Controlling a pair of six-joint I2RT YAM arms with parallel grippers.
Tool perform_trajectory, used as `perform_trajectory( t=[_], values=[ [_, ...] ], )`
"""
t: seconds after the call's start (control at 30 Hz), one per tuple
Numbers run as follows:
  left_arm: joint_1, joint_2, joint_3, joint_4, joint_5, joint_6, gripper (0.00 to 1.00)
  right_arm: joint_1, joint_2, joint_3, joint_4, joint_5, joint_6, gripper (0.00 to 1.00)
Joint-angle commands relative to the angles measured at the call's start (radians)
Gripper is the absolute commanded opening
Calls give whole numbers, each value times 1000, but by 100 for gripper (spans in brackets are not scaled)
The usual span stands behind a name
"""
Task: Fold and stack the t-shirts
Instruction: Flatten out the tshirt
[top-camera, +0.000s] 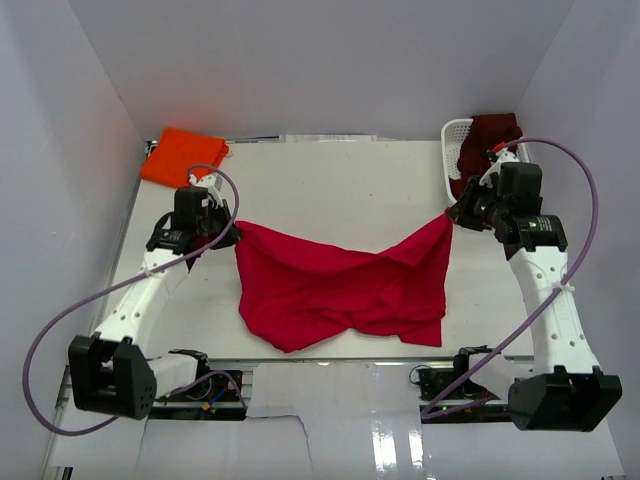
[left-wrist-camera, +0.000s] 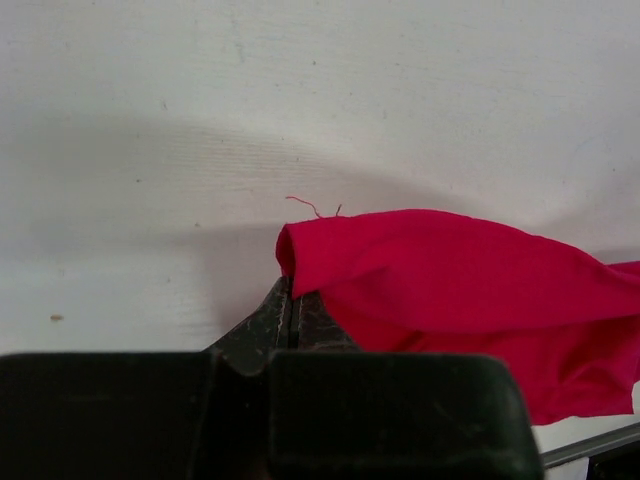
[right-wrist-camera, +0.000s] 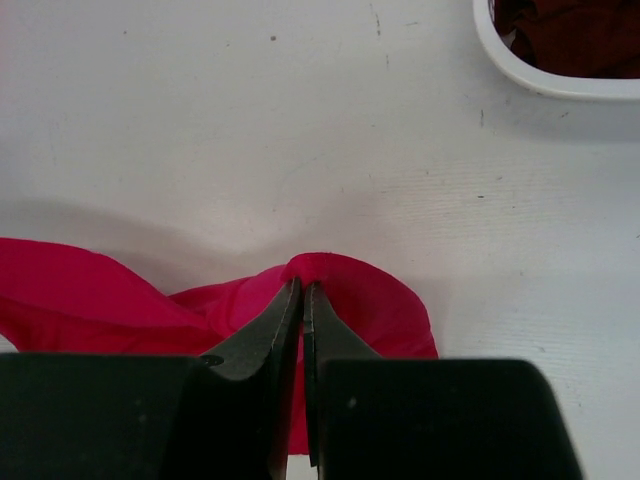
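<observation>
Starting at the near edge: the red shirt (top-camera: 340, 285) sits in the middle of the worktop (top-camera: 340, 185), and its lower part lies rumpled and creased just short of the front edge, between the two arm bases. It's not flat at all, there are lots of folds and one bottom corner comes to a point on the left.

A bit further back, each arm has a top corner of it. The left gripper (top-camera: 228, 232) is pinched tight on the left corner. In the left wrist view the cloth wraps over the tips, with a little loose thread sticking up. The right gripper (top-camera: 455, 213) is clamped just as tight on the right corner, and in its wrist view the fabric bunches right around the closed tips. Both corners look raised a bit, since there's a shadow on the worktop under them. The top edge sags in a V between the two grippers, so it isn't pulled taut.

At the back left corner there's the orange shirt (top-camera: 183, 155), folded into a neat rectangle, well apart from the red one. At the back right is the white basket (top-camera: 455, 135), just behind the right gripper, with the maroon shirt (top-camera: 493, 135) heaped in it and spilling over the rim.
</observation>
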Motion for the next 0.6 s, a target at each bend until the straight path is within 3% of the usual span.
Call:
perform_trajectory(
  t=[0.0, 0.33, 0.57],
  values=[
    [42, 113, 66, 95, 170, 32, 0, 6, 67, 13, 78, -25, -6, 8],
    [108, 406, 198, 191, 210, -23, 0, 24, 376, 102, 145, -35, -12, 8],
    [131, 609, 362, 97, 160, 15, 0, 26, 531, 202, 151, -55, -18, 8]
  ],
)
